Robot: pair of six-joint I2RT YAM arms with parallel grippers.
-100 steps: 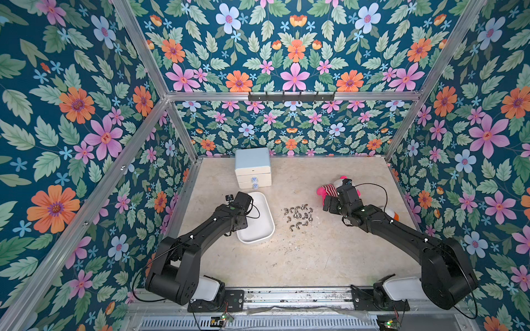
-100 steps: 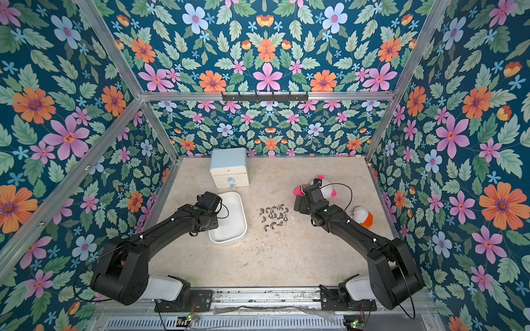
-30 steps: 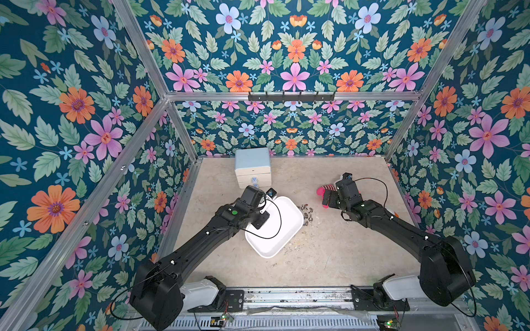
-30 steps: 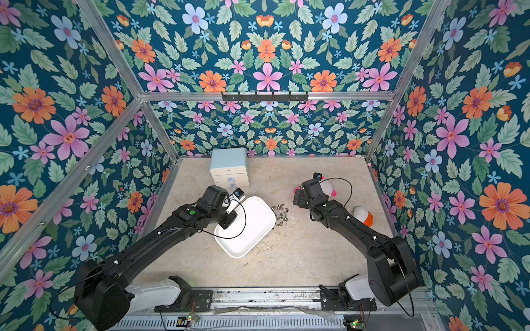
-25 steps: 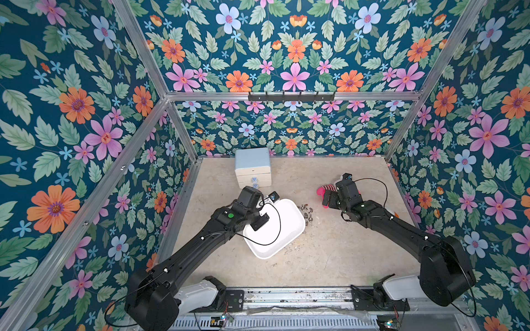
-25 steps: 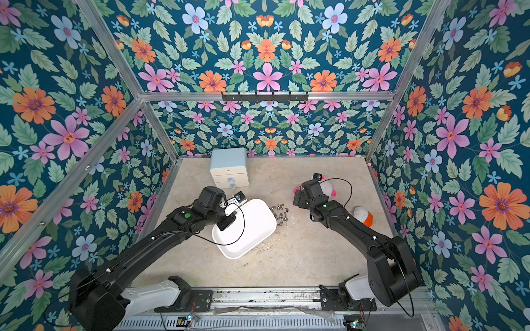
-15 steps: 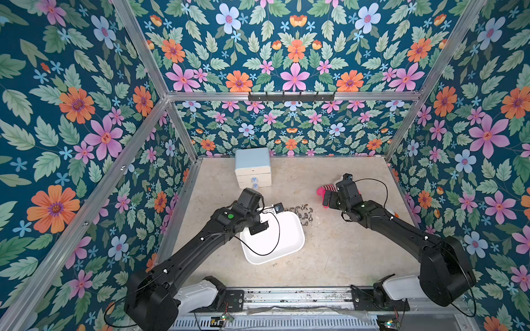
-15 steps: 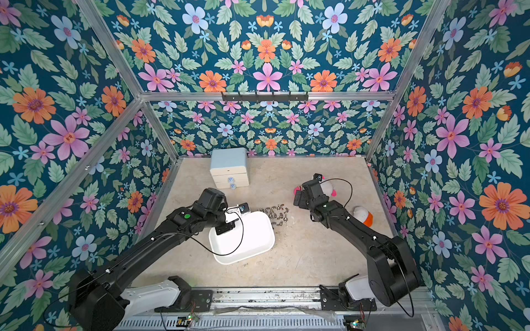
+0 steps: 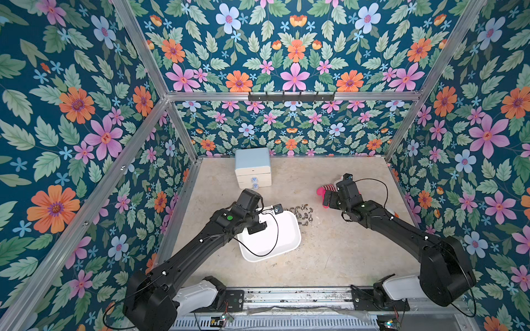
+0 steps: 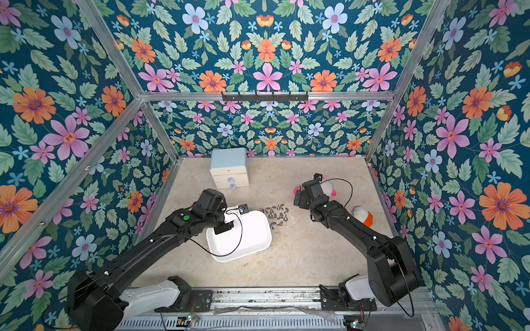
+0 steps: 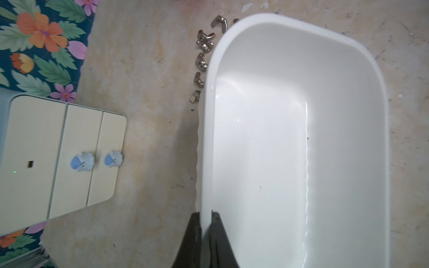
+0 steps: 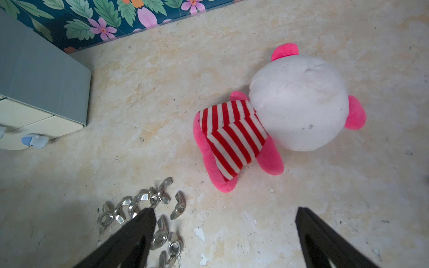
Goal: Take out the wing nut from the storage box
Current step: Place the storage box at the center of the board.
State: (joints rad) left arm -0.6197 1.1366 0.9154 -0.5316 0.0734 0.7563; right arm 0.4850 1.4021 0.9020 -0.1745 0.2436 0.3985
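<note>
Storage box (image 9: pixel 282 239) comes nearest, a plain white tub lying toward the left side of the table (image 9: pixel 329 258); the left claw (image 11: pixel 206 212) is clamped tight on its rim, one finger inside the wall and one outside, as the left wrist view shows plainly; whether the box sits flat or is raised a little at that edge, I cannot tell. Inside, the box looks empty: bare white floor and walls, nothing but a few specks. Just beyond its far rim the wing nuts (image 9: pixel 302 213) lie loose on the table in a small scatter, some touching the rim or partly hidden behind it in the left wrist view (image 11: pixel 204 45). The right claw (image 12: pixel 224 211) hangs to the right of that scatter with its fingers spread wide and nothing between them. Farther on, a pink and white soft toy (image 12: pixel 278 111) lies beside the nuts, and a small chest of drawers (image 9: pixel 253 167) stands against the back wall.

To my eye the main job is done, since every nut in view is already outside the box; what seems left is to settle the box and let go of its rim.
</note>
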